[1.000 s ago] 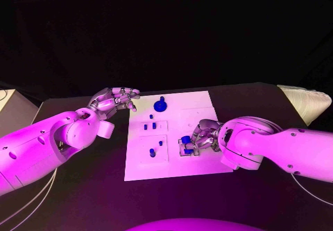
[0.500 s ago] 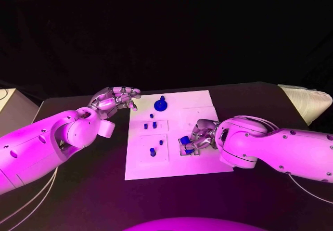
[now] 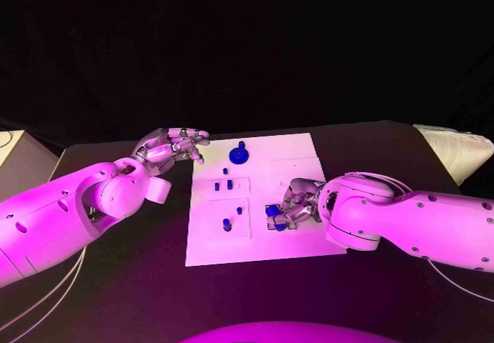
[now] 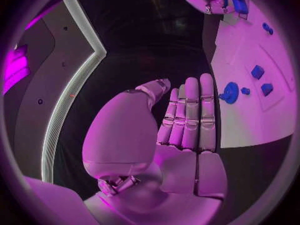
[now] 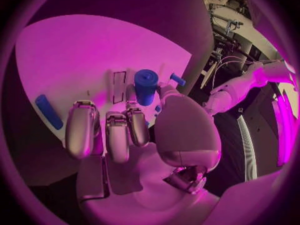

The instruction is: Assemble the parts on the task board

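The white task board (image 3: 258,243) lies in the middle of the black table. My right hand (image 3: 293,206) rests over the board's right side and pinches a short blue cylinder (image 3: 273,211) between thumb and fingers; in the right wrist view the cylinder (image 5: 145,86) stands upright over the board beside a slot. A flat blue bar (image 5: 48,111) lies on the board near the fingertips. My left hand (image 3: 173,148) hovers off the board's far left corner, fingers straight and holding nothing (image 4: 187,120). A round blue disc part (image 3: 239,156) sits at the board's far edge.
Small blue pegs stand in the board's left panels (image 3: 223,186), (image 3: 226,226). A white ribbed object (image 3: 453,150) lies at the table's right edge and a pale box (image 3: 16,161) at the left edge.
My right hand has stayed nearly still over the board with the blue cylinder in its fingers. The left hand has hardly moved.
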Motion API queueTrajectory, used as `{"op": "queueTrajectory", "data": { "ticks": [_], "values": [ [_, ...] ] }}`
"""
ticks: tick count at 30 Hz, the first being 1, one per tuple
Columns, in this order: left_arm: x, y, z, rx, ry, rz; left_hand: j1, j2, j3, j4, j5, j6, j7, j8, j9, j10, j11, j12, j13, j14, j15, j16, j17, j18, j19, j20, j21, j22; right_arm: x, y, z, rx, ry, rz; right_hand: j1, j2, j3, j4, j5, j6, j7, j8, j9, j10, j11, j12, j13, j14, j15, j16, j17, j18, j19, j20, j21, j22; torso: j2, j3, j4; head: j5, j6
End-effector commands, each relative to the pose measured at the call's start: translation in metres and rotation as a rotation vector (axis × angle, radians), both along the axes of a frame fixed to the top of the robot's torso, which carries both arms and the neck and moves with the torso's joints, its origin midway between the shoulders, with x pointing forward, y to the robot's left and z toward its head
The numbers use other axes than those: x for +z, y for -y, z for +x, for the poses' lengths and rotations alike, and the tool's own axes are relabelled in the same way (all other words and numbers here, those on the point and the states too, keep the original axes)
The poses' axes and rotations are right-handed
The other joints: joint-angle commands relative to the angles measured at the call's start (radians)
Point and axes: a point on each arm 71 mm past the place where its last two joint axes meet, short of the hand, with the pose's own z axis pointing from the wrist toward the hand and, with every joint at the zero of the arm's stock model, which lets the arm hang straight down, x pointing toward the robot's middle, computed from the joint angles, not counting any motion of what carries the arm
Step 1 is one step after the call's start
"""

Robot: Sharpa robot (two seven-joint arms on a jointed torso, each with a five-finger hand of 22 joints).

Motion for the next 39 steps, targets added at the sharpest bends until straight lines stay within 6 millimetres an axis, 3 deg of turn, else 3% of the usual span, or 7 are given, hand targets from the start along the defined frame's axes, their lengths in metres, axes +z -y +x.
{"op": "queueTrajectory", "data": {
  "ticks": [1,26,39],
  "values": [
    [0.0008,0.0018,-0.0007,-0.018,0.004,-0.007,0.001,0.004,0.001,0.005,0.003,0.003,0.002,0.002,-0.001,-0.006,0.001,0.002,-0.001,-0.004,0.000,-0.004,-0.001,0.005,0.007,0.000,-0.007,-0.001,-0.0018,0.0027,0.0021,-0.006,0.020,-0.030,-0.010,0.003,0.002,0.004,-0.006,0.009,0.001,0.001,0.001,-0.003,-0.001,-0.006,0.111,0.096,0.000,0.005,0.237,-0.013,0.062,-0.002,0.005,0.171,0.001,0.0002,0.0011,-0.001,0.001],
    [0.0006,0.0003,-0.0012,-0.020,0.000,-0.003,-0.002,0.006,0.000,0.010,0.003,0.003,0.003,0.001,-0.002,-0.006,0.002,0.002,-0.002,-0.005,0.000,-0.004,-0.002,0.005,0.007,0.001,-0.009,-0.002,-0.0036,0.0028,0.0025,-0.004,0.049,-0.039,-0.052,0.045,0.014,0.004,-0.003,0.013,-0.003,0.006,0.009,-0.001,-0.005,-0.006,0.113,0.098,-0.003,0.008,0.243,-0.015,0.064,-0.004,0.017,0.177,0.000,0.0000,0.0002,-0.001,0.002],
    [0.0004,0.0000,-0.0013,-0.020,0.000,-0.002,-0.003,0.007,-0.001,0.011,0.003,0.003,0.003,0.001,-0.002,-0.007,0.002,0.002,-0.002,-0.005,0.000,-0.004,-0.002,0.005,0.007,0.001,-0.010,-0.003,-0.0033,0.0049,-0.0010,0.001,0.049,-0.041,-0.055,0.050,0.018,0.004,0.004,0.015,-0.004,0.007,0.010,-0.001,-0.006,-0.008,0.112,0.098,-0.003,0.009,0.246,-0.016,0.066,-0.004,0.026,0.180,0.000,0.0002,0.0004,-0.001,0.002]
  ]
}}
